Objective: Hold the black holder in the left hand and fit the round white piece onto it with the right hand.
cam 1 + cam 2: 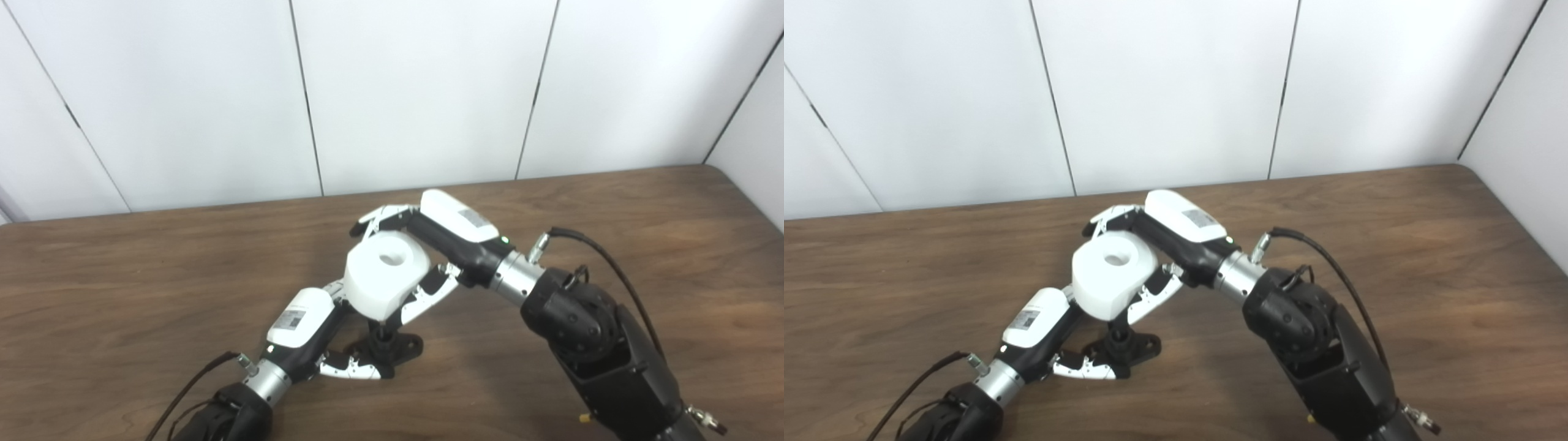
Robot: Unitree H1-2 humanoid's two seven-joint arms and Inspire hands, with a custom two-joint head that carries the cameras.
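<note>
Brown wood-grain tabletop [153,275] against white wall panels [416,92]; both arms enter from the near edge and meet around centre. Left hand [318,334] lies low at near centre-left, fingers wrapped about the black holder [392,349], thumb along its near side. Holder's flat base sits on the tabletop, and a short black post rises from it. Right hand [429,251] reaches in from the right and grips the round white piece [383,275]: fingers [383,215] curl over its far side, thumb presses its near right side. The white piece is a thick, rounded block with a hole in its top face, tilted slightly toward the camera. It sits directly above the holder, its lower edge at the top of the post; whether the post is already inside the piece cannot be told, since the underside is hidden. The left hand's fingers pass behind and under the white piece, so their exact contact with it is unclear. A black cable [606,257] loops from the right wrist; another [190,383] trails from the left wrist.
</note>
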